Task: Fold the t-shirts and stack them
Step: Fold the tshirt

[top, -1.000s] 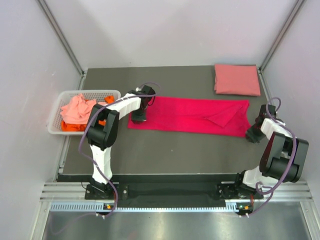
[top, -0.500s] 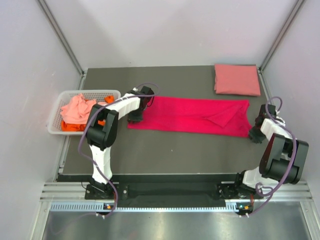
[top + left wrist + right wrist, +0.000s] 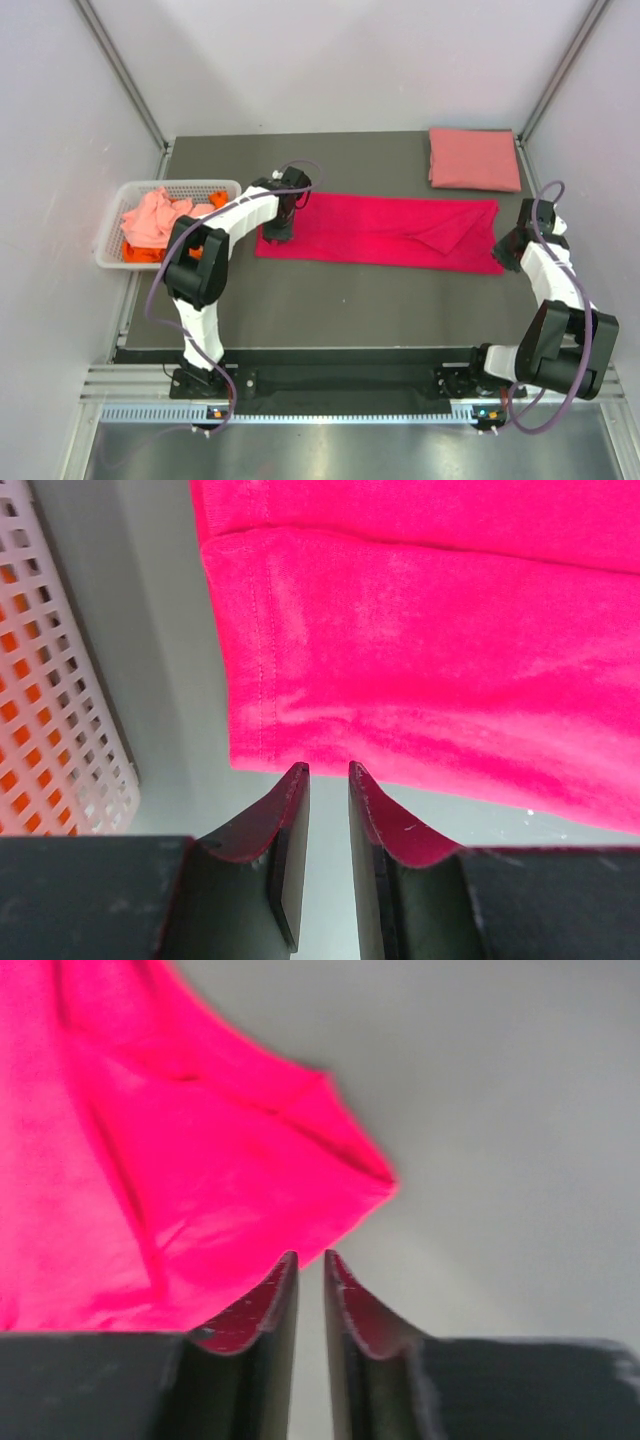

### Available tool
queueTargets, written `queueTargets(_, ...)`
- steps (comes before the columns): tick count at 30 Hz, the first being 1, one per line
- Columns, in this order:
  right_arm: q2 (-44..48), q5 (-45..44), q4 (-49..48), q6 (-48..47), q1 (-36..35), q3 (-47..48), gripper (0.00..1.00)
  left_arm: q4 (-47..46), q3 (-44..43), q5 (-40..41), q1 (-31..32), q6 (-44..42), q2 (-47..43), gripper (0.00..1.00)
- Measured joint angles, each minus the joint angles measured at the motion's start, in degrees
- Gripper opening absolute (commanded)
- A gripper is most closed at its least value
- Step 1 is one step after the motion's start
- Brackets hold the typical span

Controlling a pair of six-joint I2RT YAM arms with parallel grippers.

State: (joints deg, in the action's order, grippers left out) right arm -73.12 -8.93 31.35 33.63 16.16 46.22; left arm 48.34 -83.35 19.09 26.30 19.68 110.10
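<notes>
Top external view, read together with the two wrist views. We see the magenta-red t-shirt [image 3: 380, 232] lying flat as a long band on the dark surface [image 3: 340, 300]. It spans the stretch between the left fingers [image 3: 281, 232] and the right fingers [image 3: 506, 254].

Left wrist view: the left fingers [image 3: 328, 770] are drawn close together, with only a narrow slit between them. We see no cloth in that slit, only grey surface [image 3: 160, 630]. The stitched hem of the magenta-red t-shirt [image 3: 420, 650] lies just ahead of the fingertips, at or touching them (we cannot tell which). The white slotted basket [image 3: 60, 700] lies well off to the left of these fingers.

Right wrist view: the right fingers [image 3: 310, 1255] are likewise nearly pressed together and hold nothing visible. The pointed corner of the magenta-red t-shirt [image 3: 150, 1160] lies ahead of them and slightly to their right. Bare surface [image 3: 500, 1110] fills the space further to their right.

Seen from above, a folded salmon pink t-shirt [image 3: 474, 159] rests on the surface well beyond the right fingers, at the far corner. Outward of the left fingers the basket [image 3: 110, 262] holds a crumpled pale coral t-shirt [image 3: 155, 218], which lies over an orange t-shirt [image 3: 215, 198].
</notes>
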Motion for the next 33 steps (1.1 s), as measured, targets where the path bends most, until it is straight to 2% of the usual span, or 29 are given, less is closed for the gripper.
queueTargets(3,-0.2,3.9,-1.9,0.2,-0.7,0.0,0.09,-0.6,0.7,0.0,-0.1,0.2,1.3,0.27)
queueTargets(8,-5.8,7.4,-5.5,1.0,-1.0,0.0,0.06,-0.5,1.1,2.5,-0.3,1.1,5.0,0.27)
queueTargets(13,-12.6,4.0,-5.6,1.2,-0.8,-1.2,0.06,-1.2,3.2,7.2,0.1,2.2,4.5,0.27)
queueTargets(22,-12.4,-0.9,-6.5,0.9,-0.4,-1.2,0.06,0.6,4.3,14.1,0.4,4.0,5.0,0.27)
queueTargets(28,-9.7,-1.3,-6.1,-0.7,-0.8,-2.3,0.14,2.5,3.2,13.4,0.4,3.9,5.0,0.28)
queueTargets(33,-3.8,1.2,-5.2,-1.7,-3.2,-2.2,0.21,5.5,-2.5,9.6,0.5,1.6,4.2,0.29)
